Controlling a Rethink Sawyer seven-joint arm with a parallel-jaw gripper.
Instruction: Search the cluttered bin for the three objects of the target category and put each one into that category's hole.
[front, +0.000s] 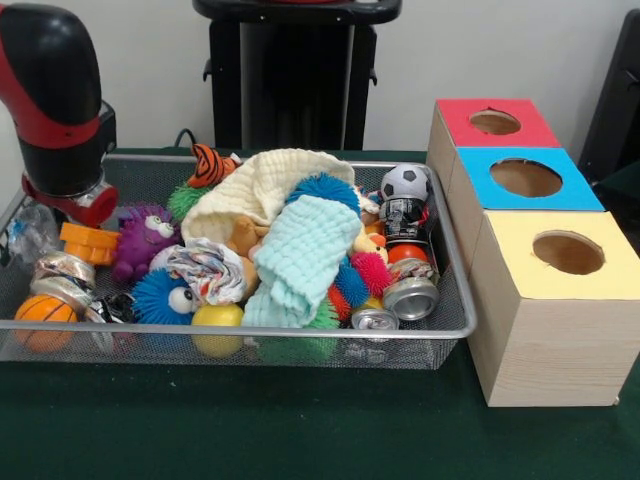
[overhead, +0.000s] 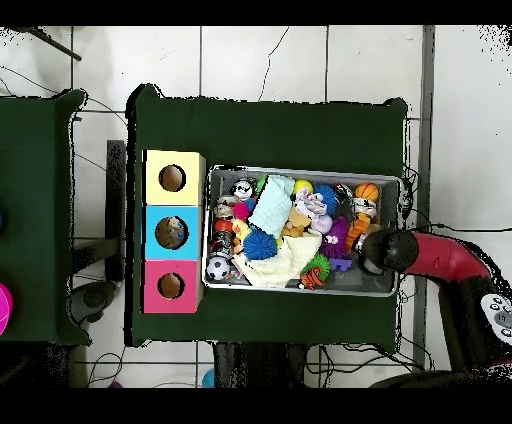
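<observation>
The wire-mesh bin (front: 240, 325) is full of toys, cloths and cans; it also shows in the overhead view (overhead: 300, 171). A crumpled clear plastic piece (front: 30, 235) lies at the bin's left end. No other clear bottle or cup shows. The blue-topped box's hole (front: 525, 177) is right of the bin, between the red and yellow boxes, and shows in the overhead view (overhead: 171, 232). My red and black arm comes down over the bin's left end, and my gripper (front: 78, 208) sits low, right beside the clear plastic. It is wide open.
Silver cans (front: 410, 297) and a soccer ball (front: 405, 180) lie at the bin's right end. A cream cloth (front: 265, 185) and a mint cloth (front: 300, 255) cover the middle. A purple toy (front: 143, 238), an orange piece (front: 88, 243) and a small basketball (front: 42, 312) lie near the arm.
</observation>
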